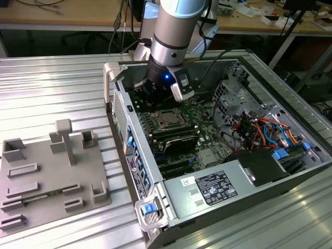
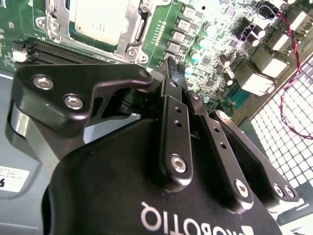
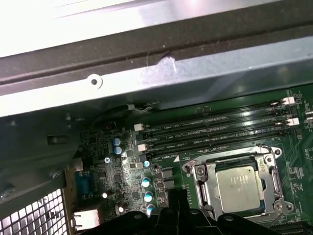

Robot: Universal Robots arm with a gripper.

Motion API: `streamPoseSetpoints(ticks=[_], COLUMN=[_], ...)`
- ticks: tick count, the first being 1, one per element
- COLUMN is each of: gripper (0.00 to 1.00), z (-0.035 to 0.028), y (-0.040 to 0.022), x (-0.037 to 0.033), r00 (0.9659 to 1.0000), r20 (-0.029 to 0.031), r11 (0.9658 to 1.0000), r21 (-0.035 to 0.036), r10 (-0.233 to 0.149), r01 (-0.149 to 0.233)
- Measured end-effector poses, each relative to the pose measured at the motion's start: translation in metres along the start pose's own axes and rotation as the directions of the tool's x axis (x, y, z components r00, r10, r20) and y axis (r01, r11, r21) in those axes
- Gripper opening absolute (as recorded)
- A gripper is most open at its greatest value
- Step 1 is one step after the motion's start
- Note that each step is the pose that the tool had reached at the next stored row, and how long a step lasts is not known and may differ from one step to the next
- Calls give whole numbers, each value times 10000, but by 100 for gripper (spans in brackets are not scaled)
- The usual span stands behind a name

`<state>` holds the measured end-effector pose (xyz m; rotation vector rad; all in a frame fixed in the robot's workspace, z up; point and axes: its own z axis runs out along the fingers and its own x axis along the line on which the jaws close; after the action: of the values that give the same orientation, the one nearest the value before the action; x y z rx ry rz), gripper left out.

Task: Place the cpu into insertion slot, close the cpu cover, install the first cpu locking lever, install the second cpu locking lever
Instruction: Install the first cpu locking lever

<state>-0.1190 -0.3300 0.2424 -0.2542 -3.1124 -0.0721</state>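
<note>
1. The case (image 1: 133, 155) lies open on its side on a ribbed metal surface (image 1: 62, 88). A grey fixture tray (image 1: 31, 202) sits on the surface to the exterior view's left of the case. Wooden desks (image 1: 62, 15) strewn with cables stand behind the case.
2. The case's near corner is cut off at the exterior view's lower edge. From that camera the arm (image 1: 174, 36) screens the case's far corner and the upper part of my hand (image 2: 173, 67). In the second wrist view the hand's black body hides much of the board (image 2: 215, 29).
3. The hand's tips are together with nothing between them. It hangs low inside the case, just beside the slot (image 3: 234, 163).
4. The cpu (image 3: 238, 187) lies flat in the slot inside the case, metal top up. It is square, so I see no long axis. Its edges run parallel to the memory slots (image 3: 215, 132) next to it.
5. The cover (image 3: 204, 188) lies down flat over the slot, with the cpu showing through its window.
</note>
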Motion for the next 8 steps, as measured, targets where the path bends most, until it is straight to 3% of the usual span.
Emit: streamPoseSetpoints(ticks=[8], gripper=[11], z=[9], y=[97], x=[17], r00=[9991], r20=[-19], r11=[9991], r21=[8], r10=[-426], r01=[426])
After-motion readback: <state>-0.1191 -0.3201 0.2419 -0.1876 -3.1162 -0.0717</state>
